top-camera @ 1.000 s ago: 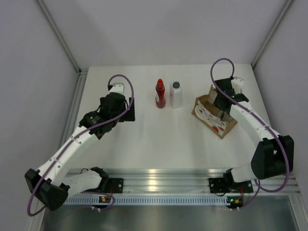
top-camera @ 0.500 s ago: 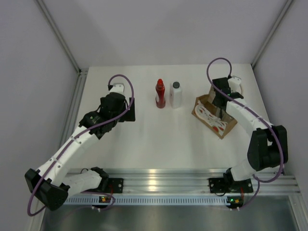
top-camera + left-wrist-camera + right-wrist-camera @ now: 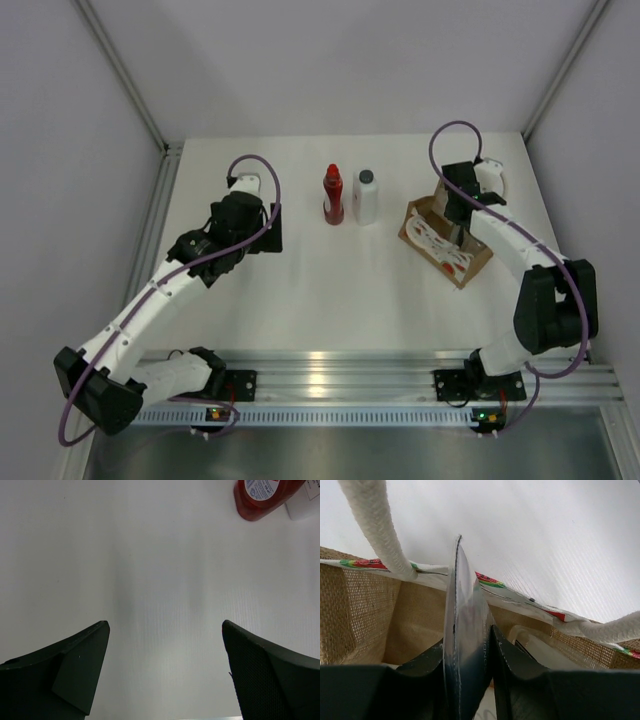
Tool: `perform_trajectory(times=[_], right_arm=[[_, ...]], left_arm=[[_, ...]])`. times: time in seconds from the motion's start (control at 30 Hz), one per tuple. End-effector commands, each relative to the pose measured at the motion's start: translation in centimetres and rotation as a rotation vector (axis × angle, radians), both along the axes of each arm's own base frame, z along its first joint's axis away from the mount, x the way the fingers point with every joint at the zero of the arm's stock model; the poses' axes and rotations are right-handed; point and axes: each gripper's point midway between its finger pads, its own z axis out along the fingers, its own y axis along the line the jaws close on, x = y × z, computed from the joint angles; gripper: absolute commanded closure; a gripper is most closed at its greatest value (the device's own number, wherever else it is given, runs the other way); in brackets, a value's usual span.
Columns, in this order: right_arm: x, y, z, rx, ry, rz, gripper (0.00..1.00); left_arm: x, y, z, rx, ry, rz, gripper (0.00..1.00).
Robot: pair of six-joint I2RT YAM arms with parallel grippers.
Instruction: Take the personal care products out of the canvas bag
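A slim grey-white tube stands upright inside the canvas bag, its flat crimped end pointing up out of the open mouth. The right gripper is closed on it, one dark finger pressed against each flat face. That hold suits lifting the tube straight up and clear of the fabric.

Behind the tube is the bag's coarse tan lining, and the rim carries a white band printed in red and green. A cream rope handle loops up to the left of the tube and another crosses low on the right, so the tube would have to rise between them. A pale, see-through shape sits low in the bag just beside the right finger. It may be the clear bottle, but too little shows to tell.

From above, the bag sits at the far right of the white table, with the right arm bent over it and its gripper down in the opening. Well apart from the bag, a red bottle and a white bottle with a dark cap stand upright just beside each other, apparently already taken out. On that reading the task is about half done.

The left gripper hovers over bare table to the left of the bottles. Its fingers are spread wide and hold nothing, out of the right arm's way.
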Motion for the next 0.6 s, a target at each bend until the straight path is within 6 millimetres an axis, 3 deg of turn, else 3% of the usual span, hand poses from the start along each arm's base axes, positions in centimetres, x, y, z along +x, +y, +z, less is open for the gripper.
perform_trajectory(times=[0.0, 0.3, 0.57], right_arm=[[0.1, 0.8, 0.9, 0.048, -0.027, 0.065, 1.00], [0.6, 2.3, 8.7, 0.043, -0.288, 0.169, 1.00], [0.1, 3.0, 12.2, 0.046, -0.364, 0.237, 1.00]], left_arm=[[0.1, -0.1, 0.4, -0.005, -0.014, -0.007, 0.02], [0.2, 0.1, 0.4, 0.003, -0.019, 0.001, 0.02], [0.3, 0.2, 0.3, 0.010, -0.020, 0.010, 0.02]])
